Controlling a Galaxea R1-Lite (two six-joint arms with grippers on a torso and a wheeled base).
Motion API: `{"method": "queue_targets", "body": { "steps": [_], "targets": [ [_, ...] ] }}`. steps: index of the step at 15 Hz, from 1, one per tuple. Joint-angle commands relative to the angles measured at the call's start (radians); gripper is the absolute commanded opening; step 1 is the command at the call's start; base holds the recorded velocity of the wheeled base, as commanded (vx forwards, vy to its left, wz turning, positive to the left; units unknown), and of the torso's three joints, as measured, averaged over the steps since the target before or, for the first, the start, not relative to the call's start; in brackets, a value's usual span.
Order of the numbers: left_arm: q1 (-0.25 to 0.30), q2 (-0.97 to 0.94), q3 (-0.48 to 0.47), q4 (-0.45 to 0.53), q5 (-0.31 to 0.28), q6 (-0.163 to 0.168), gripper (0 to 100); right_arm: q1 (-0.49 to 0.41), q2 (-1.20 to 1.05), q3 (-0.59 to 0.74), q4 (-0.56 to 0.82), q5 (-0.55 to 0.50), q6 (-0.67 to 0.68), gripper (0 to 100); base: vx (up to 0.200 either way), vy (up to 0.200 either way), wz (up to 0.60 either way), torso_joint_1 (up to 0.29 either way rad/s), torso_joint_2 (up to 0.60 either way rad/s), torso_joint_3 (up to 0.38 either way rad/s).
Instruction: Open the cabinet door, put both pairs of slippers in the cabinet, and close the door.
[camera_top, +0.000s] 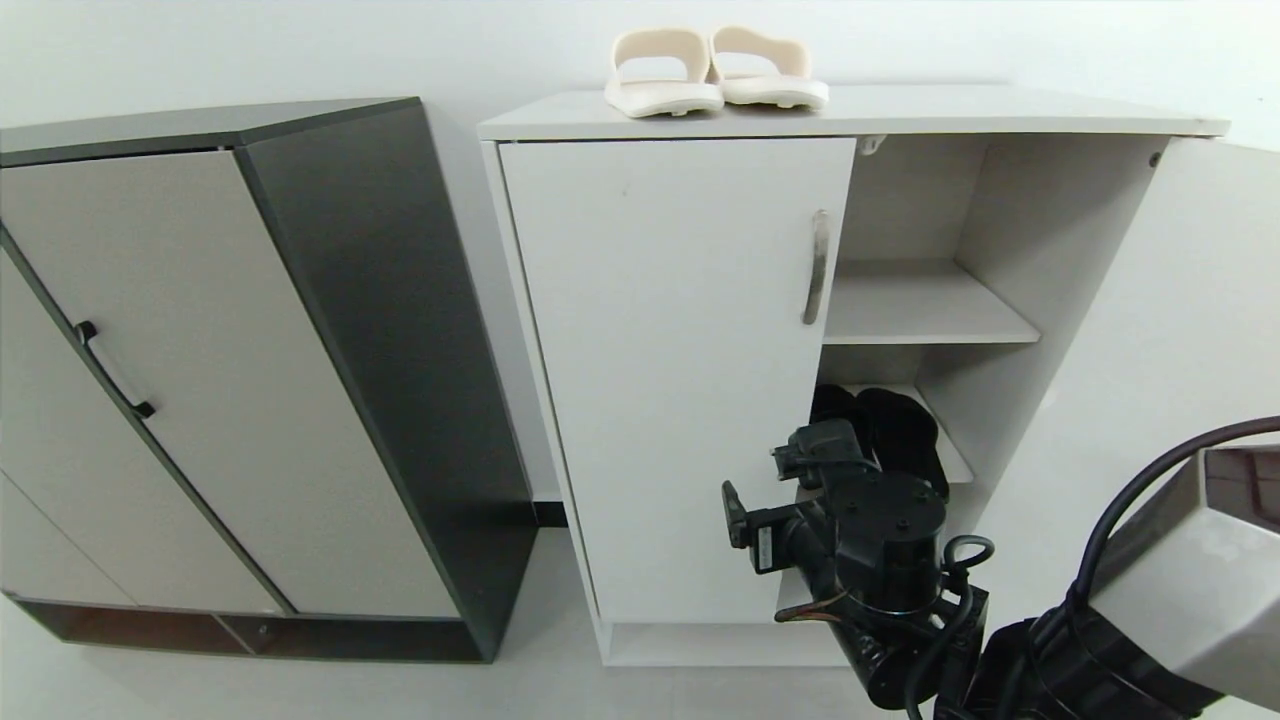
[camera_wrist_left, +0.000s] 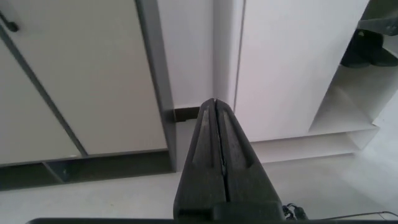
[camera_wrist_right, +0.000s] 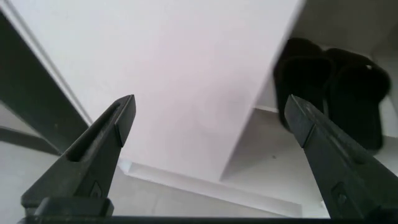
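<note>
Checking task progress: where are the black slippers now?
Head view, right of centre: the black slippers lie inside the white cabinet, on the shelf beneath the top one, partly behind its closed left door.

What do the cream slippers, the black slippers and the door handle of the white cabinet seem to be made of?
Cream slippers: likely moulded foam or rubber; thick, matte, seamless straps.
Black slippers: probably similar rubbery material, matte; hard to tell in shadow.
Handle: seemingly brushed metal; grey with a soft sheen.

Slippers (camera_top: 715, 72) on cabinet (camera_top: 680, 380); second pair (camera_top: 900, 430) inside.
</note>
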Motion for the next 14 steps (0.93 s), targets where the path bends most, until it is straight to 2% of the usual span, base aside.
{"method": "queue_targets", "body": {
  "steps": [1,14],
  "targets": [
    [0.0,0.0,0.0,0.0,0.0,0.0,0,0.001,0.001,0.001,0.0,0.0,-0.001,100,0.0,0.0,0.0,0.0,0.0,0.0],
    [0.0,0.0,0.0,0.0,0.0,0.0,0,-0.001,0.003,0.023,-0.046,0.009,-0.049,100,0.0,0.0,0.0,0.0,0.0,0.0]
  ]
}}
